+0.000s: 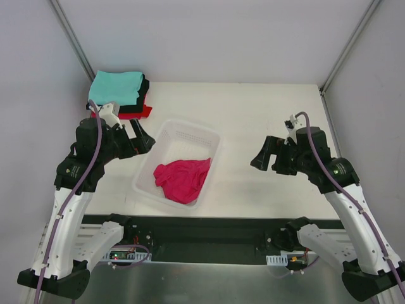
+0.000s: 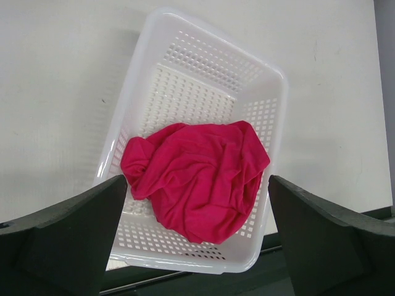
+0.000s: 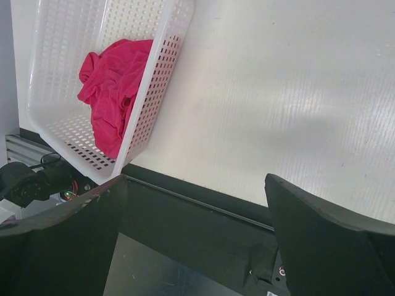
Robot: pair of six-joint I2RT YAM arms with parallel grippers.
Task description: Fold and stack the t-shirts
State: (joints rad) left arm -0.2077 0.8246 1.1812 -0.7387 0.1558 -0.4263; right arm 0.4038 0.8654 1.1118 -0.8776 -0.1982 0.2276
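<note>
A crumpled crimson-pink t-shirt (image 1: 183, 178) lies in the near end of a white mesh basket (image 1: 180, 130); it also shows in the left wrist view (image 2: 197, 176) and the right wrist view (image 3: 111, 92). A stack of folded t-shirts, teal (image 1: 116, 87) on top of black (image 1: 145, 85) and red (image 1: 144, 113), sits at the far left corner. My left gripper (image 1: 143, 135) is open and empty, raised beside the basket's left rim. My right gripper (image 1: 264, 154) is open and empty, raised over bare table right of the basket.
The white table (image 1: 266, 114) ends at a black front rail (image 1: 202, 225). Grey enclosure walls with metal corner posts (image 1: 73, 38) close in the left, back and right sides.
</note>
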